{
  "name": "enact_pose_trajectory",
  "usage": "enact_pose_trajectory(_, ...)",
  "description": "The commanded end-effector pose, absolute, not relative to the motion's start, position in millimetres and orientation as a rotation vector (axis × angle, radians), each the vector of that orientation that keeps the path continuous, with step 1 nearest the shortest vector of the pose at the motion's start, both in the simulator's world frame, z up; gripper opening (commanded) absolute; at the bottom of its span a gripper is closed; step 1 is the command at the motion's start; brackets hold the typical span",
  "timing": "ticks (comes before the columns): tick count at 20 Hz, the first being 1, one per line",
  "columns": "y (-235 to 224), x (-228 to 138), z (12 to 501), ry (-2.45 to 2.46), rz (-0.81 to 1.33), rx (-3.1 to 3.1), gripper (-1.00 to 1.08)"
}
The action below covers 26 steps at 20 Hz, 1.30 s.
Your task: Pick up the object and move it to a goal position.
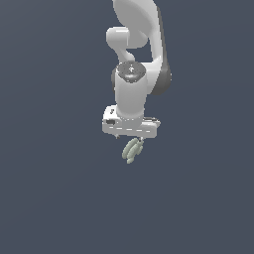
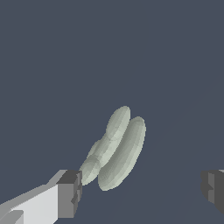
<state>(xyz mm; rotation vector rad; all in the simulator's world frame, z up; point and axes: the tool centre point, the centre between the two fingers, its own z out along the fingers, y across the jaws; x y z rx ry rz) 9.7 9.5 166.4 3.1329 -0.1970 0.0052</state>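
- A white robot arm [image 1: 136,59] is seen from the exterior view against a plain dark blue-grey surface [image 1: 54,198], its wrist pointed downward.
- The gripper [image 1: 130,140] is held directly over the object [image 1: 131,150], a small pale grey-green bunch of long rounded lobes.
- In the exterior view, the bunch is shown just below the gripper's white body, its upper end partly hidden by the fingers.
- In the wrist view, the gripper [image 2: 142,188] is shown spread wide: one dark-tipped finger [image 2: 70,192] is seen at one side of the bunch and the other finger [image 2: 213,188] well apart from it at the picture's edge.
- The bunch [image 2: 116,146] is shown lying between the two fingers, much nearer the first finger; its lowest lobe is seen just beside that finger's pad, though contact cannot be told.
- Nothing is pinched by the gripper.
- Whether the bunch rests on the surface cannot be told from either view.
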Motion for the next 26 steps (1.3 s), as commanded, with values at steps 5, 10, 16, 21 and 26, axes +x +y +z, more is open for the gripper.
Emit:
enact_pose_trajectory(5, 15, 9, 160, -0.444, 0.003, 3.109, 1.00)
enact_pose_trajectory(10, 18, 8, 155, -0.645, 0.002, 3.074, 1.00)
enact_pose_trajectory(16, 22, 7, 150, -0.854, 0.001, 3.024, 1.00)
enact_pose_trajectory(21, 25, 6, 148, -0.969, 0.000, 2.988, 1.00)
enact_pose_trajectory(26, 26, 6, 146, -1.034, 0.000, 2.966, 1.00)
